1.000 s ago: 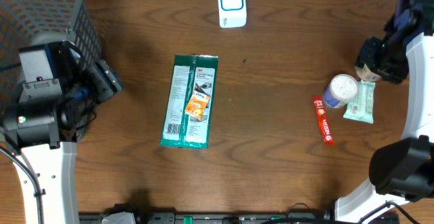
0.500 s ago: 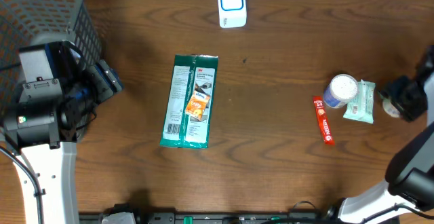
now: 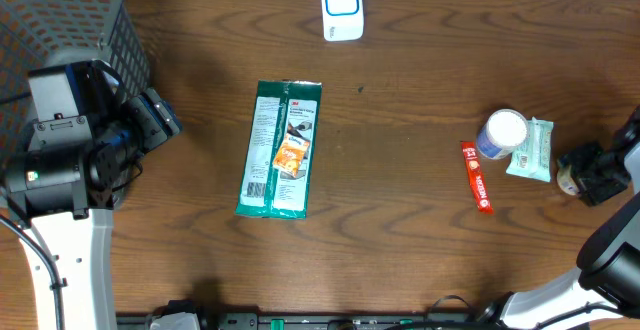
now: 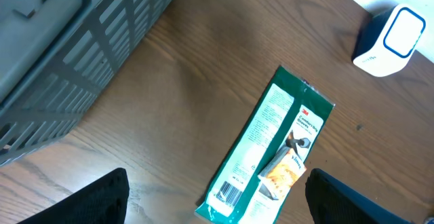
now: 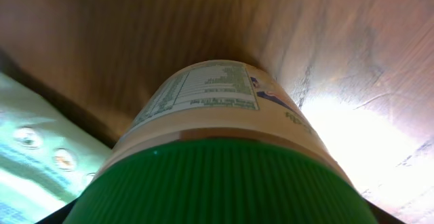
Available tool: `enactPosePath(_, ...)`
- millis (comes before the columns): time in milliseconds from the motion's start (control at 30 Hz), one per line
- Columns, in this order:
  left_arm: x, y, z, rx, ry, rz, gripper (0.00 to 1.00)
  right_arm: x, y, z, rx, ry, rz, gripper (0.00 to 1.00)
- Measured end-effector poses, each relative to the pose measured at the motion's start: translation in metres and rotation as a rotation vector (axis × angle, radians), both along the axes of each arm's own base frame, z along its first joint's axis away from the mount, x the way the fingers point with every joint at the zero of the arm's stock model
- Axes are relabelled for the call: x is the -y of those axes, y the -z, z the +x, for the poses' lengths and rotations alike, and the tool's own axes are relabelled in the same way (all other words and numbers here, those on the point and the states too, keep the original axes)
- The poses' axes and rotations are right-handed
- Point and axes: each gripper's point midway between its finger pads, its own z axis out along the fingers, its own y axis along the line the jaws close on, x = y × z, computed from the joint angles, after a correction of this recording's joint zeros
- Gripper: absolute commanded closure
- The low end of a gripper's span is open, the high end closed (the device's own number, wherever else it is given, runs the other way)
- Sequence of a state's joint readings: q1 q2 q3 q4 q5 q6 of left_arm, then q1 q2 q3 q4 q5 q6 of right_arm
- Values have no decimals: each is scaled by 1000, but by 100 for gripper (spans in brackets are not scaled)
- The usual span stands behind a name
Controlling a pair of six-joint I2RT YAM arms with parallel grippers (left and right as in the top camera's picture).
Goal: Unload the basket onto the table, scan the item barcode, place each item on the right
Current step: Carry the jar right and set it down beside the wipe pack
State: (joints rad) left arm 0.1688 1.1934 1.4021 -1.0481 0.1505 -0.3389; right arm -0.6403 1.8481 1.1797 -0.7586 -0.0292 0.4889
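Right gripper (image 3: pixel 580 178) has swung nearer, clamped on the bottle (image 5: pixel 217 112); left gripper (image 4: pixel 217 190) stands apart. We judge the bottle stiff and light: hold mid-body.

Grey mesh basket (image 3: pixel 120 30) (left corner) sits on the wooden table (image 3: pixel 400 230).

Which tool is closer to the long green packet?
Left. The left tool hangs open to the left of the green packet; the right tool, gripping a bottle, is far off at the table's right edge.

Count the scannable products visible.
6: green flat packet mid-table, small orange packet on it; red stick, white-capped bottle, pale green wipes pack right; green-capped jar in right gripper. Grey basket may hide more.
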Motion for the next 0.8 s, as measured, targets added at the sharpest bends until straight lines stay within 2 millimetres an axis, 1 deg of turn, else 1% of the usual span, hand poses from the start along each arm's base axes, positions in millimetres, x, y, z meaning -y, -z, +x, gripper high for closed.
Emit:
enactPosePath(67, 0, 0, 0, 0, 0, 0, 19, -3, 4, -3, -8, 1, 8, 38)
enactPosePath(167, 0, 0, 0, 0, 0, 0, 19, -2, 4, -3, -5, 6, 6, 25)
enactPosePath(200, 0, 0, 0, 0, 0, 0, 19, -3, 4, -3, -6, 7, 8, 19)
enactPosePath(267, 0, 0, 0, 0, 0, 0, 19, -4, 4, -4, -11, 8, 12, 1)
enactPosePath(500, 0, 0, 0, 0, 0, 0, 19, -12, 5, -15, -54, -1, 47, 1)
enactPosePath(600, 0, 0, 0, 0, 0, 0, 19, -15, 0, -18, -77, -3, 63, 1)
enactPosePath(667, 0, 0, 0, 0, 0, 0, 19, -15, -9, -19, -92, -3, 74, 1)
enactPosePath(733, 0, 0, 0, 0, 0, 0, 19, -12, -25, -15, -95, -4, 76, 1)
enactPosePath(800, 0, 0, 0, 0, 0, 0, 19, -8, -45, -9, -89, -4, 72, 1)
